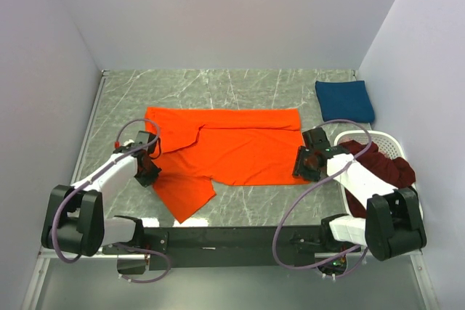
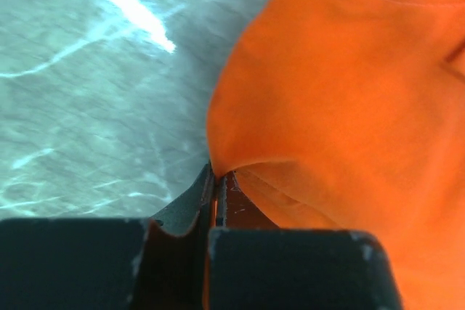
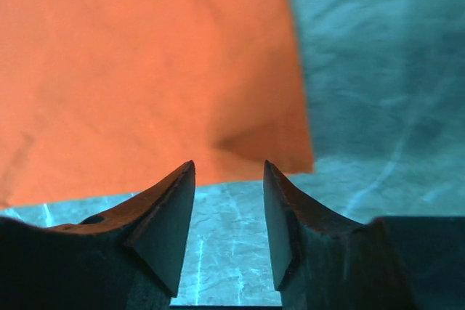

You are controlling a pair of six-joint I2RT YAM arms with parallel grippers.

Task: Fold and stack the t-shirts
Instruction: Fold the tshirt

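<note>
A bright orange t-shirt (image 1: 232,147) lies spread on the marble table, partly folded, with one sleeve trailing toward the front left. My left gripper (image 1: 149,163) is at its left edge. In the left wrist view that gripper (image 2: 218,173) is shut on a pinch of the orange cloth (image 2: 349,92). My right gripper (image 1: 305,165) sits at the shirt's near right corner. It stands open (image 3: 229,167) over the orange hem (image 3: 145,63), with the cloth's edge between its fingertips. A folded navy t-shirt (image 1: 344,99) lies at the back right.
A white oval basket (image 1: 381,136) stands at the right edge with a dark maroon shirt (image 1: 389,170) heaped in it and spilling over. Pale walls close the table on three sides. The black base rail (image 1: 232,241) runs along the near edge.
</note>
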